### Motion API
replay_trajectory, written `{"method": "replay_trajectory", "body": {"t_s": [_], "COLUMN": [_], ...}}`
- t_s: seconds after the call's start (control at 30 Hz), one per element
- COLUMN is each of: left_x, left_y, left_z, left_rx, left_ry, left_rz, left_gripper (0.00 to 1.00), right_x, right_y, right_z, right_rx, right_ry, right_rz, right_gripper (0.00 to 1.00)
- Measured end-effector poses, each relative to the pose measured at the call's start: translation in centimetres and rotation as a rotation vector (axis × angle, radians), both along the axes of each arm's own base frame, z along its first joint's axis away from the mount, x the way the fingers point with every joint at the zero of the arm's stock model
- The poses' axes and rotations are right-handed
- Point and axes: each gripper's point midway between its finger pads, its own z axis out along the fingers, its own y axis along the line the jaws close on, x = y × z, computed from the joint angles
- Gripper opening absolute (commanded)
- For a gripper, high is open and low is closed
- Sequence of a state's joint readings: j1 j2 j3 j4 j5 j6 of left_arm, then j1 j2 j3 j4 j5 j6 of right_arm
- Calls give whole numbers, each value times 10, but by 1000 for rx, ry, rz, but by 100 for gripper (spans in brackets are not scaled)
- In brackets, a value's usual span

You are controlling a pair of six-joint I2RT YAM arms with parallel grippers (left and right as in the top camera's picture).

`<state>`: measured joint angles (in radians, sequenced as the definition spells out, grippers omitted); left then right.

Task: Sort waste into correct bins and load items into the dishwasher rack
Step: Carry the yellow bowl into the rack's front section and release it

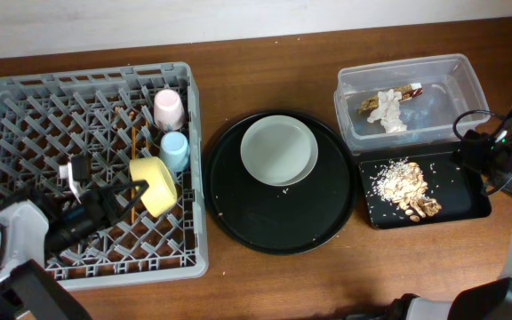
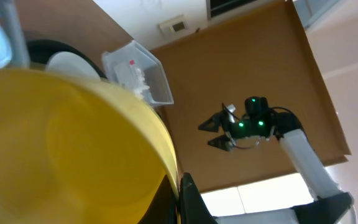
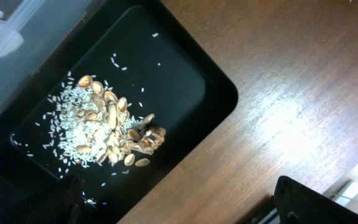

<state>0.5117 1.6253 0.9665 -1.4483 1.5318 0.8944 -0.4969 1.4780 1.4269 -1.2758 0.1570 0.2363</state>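
Wooden table (image 1: 265, 284); left gripper (image 1: 121, 192) clenches yellow bowl (image 1: 156, 182) tipped on edge in rack (image 1: 25, 116); right gripper (image 1: 469, 153) released.

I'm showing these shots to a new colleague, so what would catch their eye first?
The bright yellow bowl, tilted in the big grey dishwasher rack at the left with the left gripper shut on its rim. Next, the pale plate on the round black tray mid-table, and the heap of food scraps in the shallow black tray at the right.
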Motion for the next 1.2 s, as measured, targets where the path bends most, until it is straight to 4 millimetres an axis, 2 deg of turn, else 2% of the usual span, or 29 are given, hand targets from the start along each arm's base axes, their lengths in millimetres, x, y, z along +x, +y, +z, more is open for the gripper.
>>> {"method": "replay_trajectory", "body": {"t_s": [0.1, 0.47, 0.57, 0.63, 0.73, 0.8, 0.83, 0.87, 0.9, 1.0, 1.07, 1.13, 1.2], "left_x": [-3, 2, 1, 0, -3, -9, -11, -14, -15, -20, -22, -18, -16], "left_y": [2, 5, 11, 23, 44, 67, 72, 81, 85, 100, 104, 109, 110], "left_z": [-14, -20, -25, -30, -36, -47, -50, -53, -54, -56, -49, -30, 2], "left_rx": [-13, 27, 53, 74, 88, 127, 136, 141, 148, 122, 99, 105, 169], "left_ry": [9, -33, -20, 1, 52, 106, 125, 148, 152, 211, 249, 247, 181], "left_rz": [20, 15, 28, 60, 126, 187, 201, 229, 242, 301, 309, 312, 319], "left_gripper": [0, 0, 1, 1, 29, 38, 53, 62, 66, 70, 70, 70, 70], "right_x": [0, 0, 0, 0, 0, 0, 0, 0, 0, 0, 0, 0, 0], "right_y": [0, 0, 0, 0, 0, 0, 0, 0, 0, 0, 0, 0, 0], "right_z": [0, 0, 0, 0, 0, 0, 0, 0, 0, 0, 0, 0, 0], "right_rx": [0, 0, -1, -1, 0, 0, 0, -1, -1, -1, 0, 0, 0], "right_ry": [0, 0, 0, 0, 0, 0, 0, 0, 0, 0, 1, 1, 0], "right_rz": [1, 1, 1, 1, 0, 1, 0, 1, 0, 1, 0, 0, 0], "right_gripper": [99, 99, 99, 99, 99, 99, 99, 99, 99, 99, 99, 99, 99]}}
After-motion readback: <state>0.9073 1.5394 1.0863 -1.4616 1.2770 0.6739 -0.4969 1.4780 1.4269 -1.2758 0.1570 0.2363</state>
